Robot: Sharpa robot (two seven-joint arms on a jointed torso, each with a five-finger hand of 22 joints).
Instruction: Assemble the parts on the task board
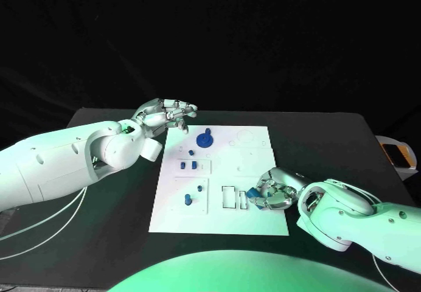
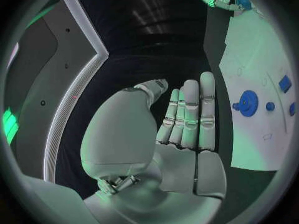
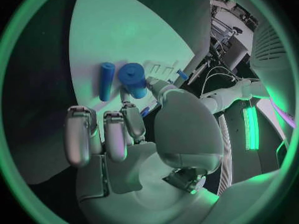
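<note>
- Left hand (image 1: pixel 167 114) hovering off the board's (image 1: pixel 254 222) far left corner, fingers (image 2: pixel 190 109) straight, holding nothing.
- Right hand (image 1: pixel 274 190) at the near right, fingers curled around a blue part (image 1: pixel 254 198).
- Blue gear (image 1: pixel 204 140) lying far on the board.

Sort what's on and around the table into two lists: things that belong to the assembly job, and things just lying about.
Belongs to the job:
task board
black table
blue gear
small blue parts on the board
blue part at the right hand
left hand, holding nothing

Just lying about:
orange-and-white object beyond the table's right edge
</note>
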